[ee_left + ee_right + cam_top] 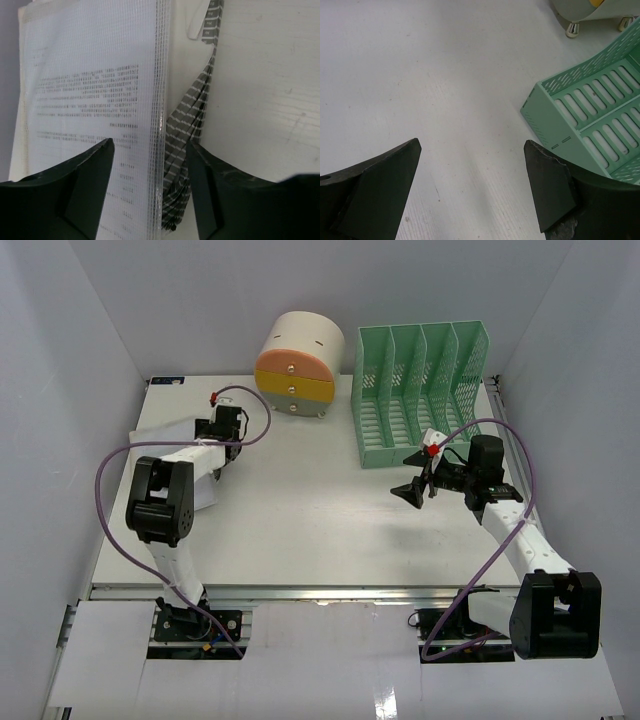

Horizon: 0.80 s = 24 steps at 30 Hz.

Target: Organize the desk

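Observation:
The white desk [300,520] fills the top view. At its left back lies a clear mesh document pouch [165,437] with a printed sheet inside. My left gripper [226,450] is low over the pouch's right edge. In the left wrist view the pouch [95,90] and its grey striped edge strip [187,130] lie between the open jaws of my left gripper [150,155], which do not touch it. My right gripper [410,475] hovers open and empty over bare desk, just in front of the green file rack; the right wrist view [472,165] shows the same.
A green slotted file rack [420,390] stands at the back right; its corner shows in the right wrist view [580,120]. A round cream drawer unit [298,365] with orange and yellow drawers stands at the back centre. White walls enclose the desk.

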Available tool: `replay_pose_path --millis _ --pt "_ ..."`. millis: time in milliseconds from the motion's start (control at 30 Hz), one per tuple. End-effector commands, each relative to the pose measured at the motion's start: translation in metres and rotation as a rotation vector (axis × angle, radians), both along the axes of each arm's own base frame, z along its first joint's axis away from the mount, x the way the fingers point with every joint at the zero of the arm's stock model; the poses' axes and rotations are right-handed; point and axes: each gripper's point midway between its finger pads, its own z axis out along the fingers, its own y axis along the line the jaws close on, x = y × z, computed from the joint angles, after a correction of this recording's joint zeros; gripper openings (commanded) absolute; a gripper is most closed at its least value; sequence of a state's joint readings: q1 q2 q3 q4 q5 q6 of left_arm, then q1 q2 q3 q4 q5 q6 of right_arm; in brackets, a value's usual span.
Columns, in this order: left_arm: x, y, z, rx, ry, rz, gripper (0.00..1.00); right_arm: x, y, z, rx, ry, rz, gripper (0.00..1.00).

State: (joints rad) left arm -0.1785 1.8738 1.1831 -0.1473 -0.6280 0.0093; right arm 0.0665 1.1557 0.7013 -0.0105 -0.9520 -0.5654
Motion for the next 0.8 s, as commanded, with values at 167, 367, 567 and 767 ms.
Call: replay_pose_path --millis 167,367,567,767 --pt "0.020 0.023 -0.002 0.097 0.022 0.049 0.67 0.003 0.000 0.009 0.005 -0.029 0.018 0.90" --pt "0.018 0.023 -0.018 0.089 0.060 0.047 0.62 0.003 -0.001 0.009 0.004 -0.029 0.015 0.90" --pt "0.016 0.025 -0.011 0.087 0.048 0.052 0.57 0.003 -0.002 0.009 0.006 -0.028 0.014 0.90" --pt "0.016 0.021 0.005 0.055 0.002 0.050 0.53 0.004 -0.003 0.009 0.006 -0.026 0.012 0.90"
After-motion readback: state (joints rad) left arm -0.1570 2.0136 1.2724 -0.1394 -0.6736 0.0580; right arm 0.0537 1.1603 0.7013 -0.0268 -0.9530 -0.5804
